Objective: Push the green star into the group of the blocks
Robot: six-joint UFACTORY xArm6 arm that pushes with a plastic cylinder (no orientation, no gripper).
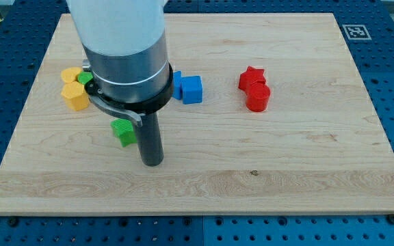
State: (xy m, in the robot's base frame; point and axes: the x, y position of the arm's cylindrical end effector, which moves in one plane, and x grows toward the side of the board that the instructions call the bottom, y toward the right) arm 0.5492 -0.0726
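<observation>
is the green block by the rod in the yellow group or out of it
Out. The green block sits alone below the yellow blocks, bare board between them. My tip is just to its right in the view.

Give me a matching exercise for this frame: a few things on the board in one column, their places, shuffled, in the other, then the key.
Things
1. blue cube
2. red blocks
3. yellow blocks
4. my tip

Places
A. far toward the view's left, by the arm's housing
B. just right of the green block, nearer the view's bottom
C. toward the view's right, a stacked-looking pair
D. just right of the arm's housing

Pairs: 1-D, 2-C, 3-A, 4-B
</observation>
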